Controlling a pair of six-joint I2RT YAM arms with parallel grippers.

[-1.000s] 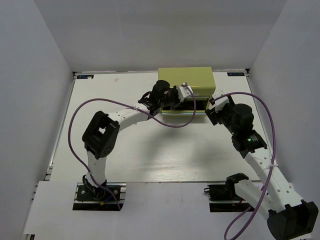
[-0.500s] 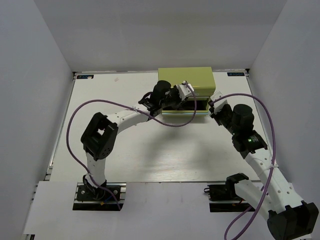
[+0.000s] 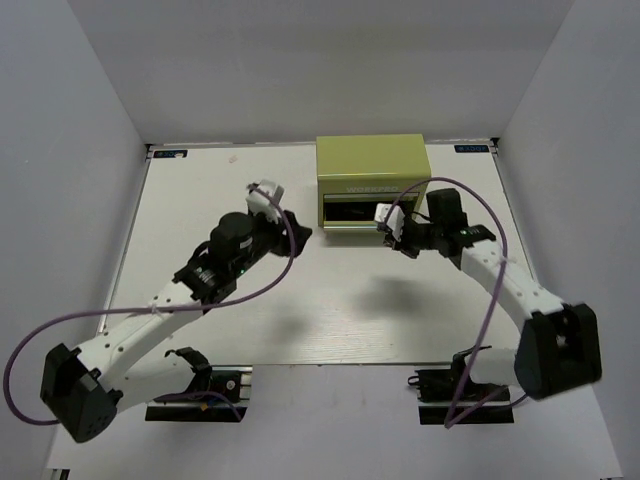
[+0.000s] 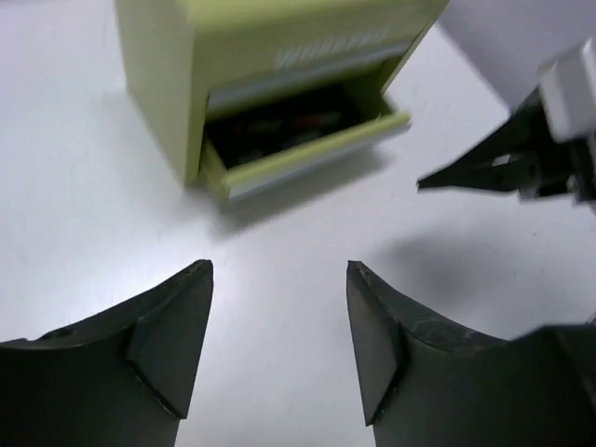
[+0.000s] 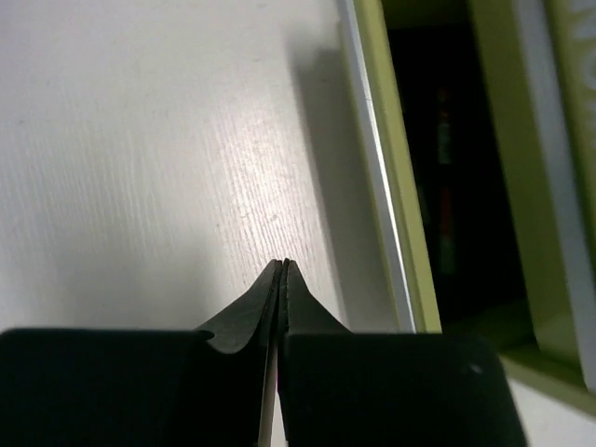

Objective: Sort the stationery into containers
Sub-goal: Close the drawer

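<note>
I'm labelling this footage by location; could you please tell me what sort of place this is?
Probably a lab robot test cell: a white table boxed in by plain white walls, a left arm and right arm bolted at its near edge, and a green chest on it.

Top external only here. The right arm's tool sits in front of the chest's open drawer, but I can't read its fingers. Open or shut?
Observer: Shut. The right wrist view shows the right tool with its fingertips pressed together and nothing between them, over bare table beside the drawer front.
Operator: Anything in that drawer?
Observer: Yes. The left wrist view looks into it: dark thin items with red marks lie inside.
Operator: And the other arm?
Observer: Its left tool is open and empty.
</note>
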